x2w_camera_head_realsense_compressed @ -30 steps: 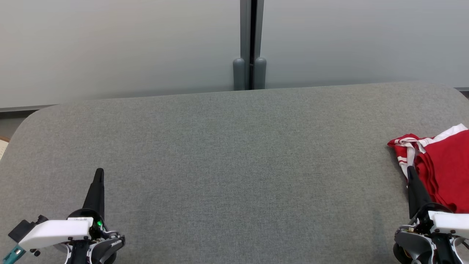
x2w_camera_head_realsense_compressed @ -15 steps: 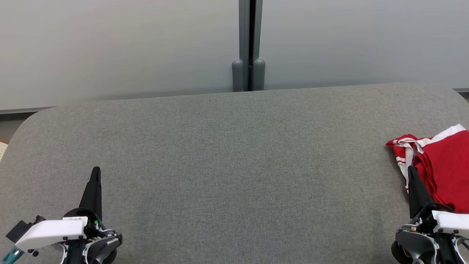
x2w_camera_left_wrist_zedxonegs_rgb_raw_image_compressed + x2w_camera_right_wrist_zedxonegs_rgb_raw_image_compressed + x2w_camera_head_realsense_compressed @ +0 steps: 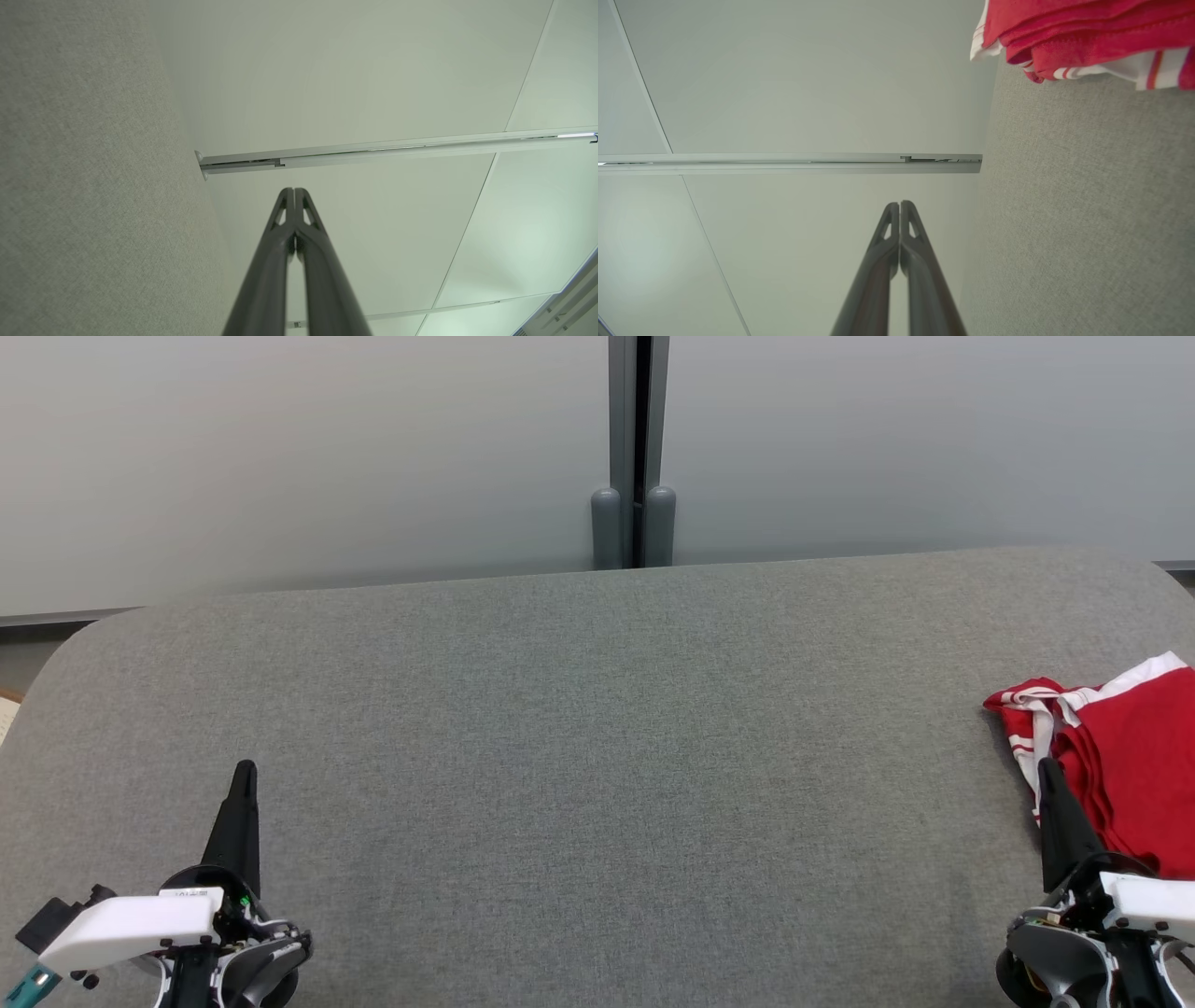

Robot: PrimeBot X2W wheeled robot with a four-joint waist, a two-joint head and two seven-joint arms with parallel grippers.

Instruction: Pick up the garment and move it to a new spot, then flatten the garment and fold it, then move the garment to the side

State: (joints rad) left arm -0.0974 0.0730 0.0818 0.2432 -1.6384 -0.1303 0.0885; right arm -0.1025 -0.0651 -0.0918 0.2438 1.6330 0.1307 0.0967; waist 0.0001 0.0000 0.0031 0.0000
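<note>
A red garment [image 3: 1130, 756] with white striped trim lies bunched at the table's far right edge, partly cut off by the head view's border. The right wrist view catches its folded layers [image 3: 1083, 32] at the top right. My right gripper [image 3: 1046, 767] is shut, empty, its tip just in front of the garment's left side. At the lower left, far from the cloth, my left gripper [image 3: 246, 771] is shut on nothing. In the wrist views both pairs of fingers press together, left gripper [image 3: 294, 190] and right gripper [image 3: 899, 203].
The grey fabric-covered table [image 3: 597, 737] spreads wide between the two grippers. Behind it stands a pale wall with a grey vertical post [image 3: 635, 448] at the middle. The table's corners are rounded at the far left and far right.
The head camera shifted slightly between the earliest frame and the later ones. Neither gripper nor the garment has visibly moved on the table.
</note>
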